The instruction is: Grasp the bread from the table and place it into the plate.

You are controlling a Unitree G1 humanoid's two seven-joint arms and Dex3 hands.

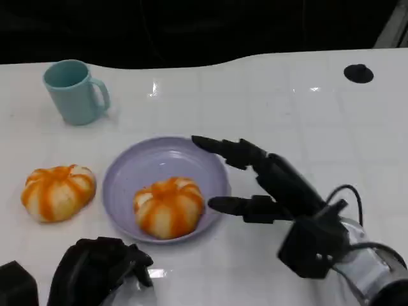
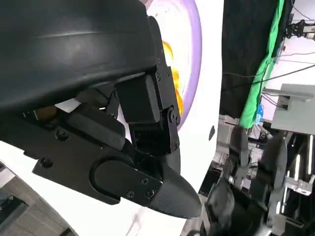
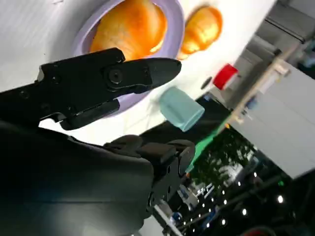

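No readable text, label, brand, number or sign on anything in view.

Looking down from the head at the table [image 1: 306, 115]; from each wrist, close behind black fingers (turned sideways), sharing the purple plate [image 1: 127, 167].

Black right hand [image 1: 268, 185], silver forearm, seemingly black cable.

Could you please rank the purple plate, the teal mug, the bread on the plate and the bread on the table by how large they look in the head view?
Largest to smallest:
1. Purple plate
2. Bread on the plate and bread on the table, which look alike, so I would not rank them apart
3. Teal mug, though it stands farther from the camera, so this is unsure
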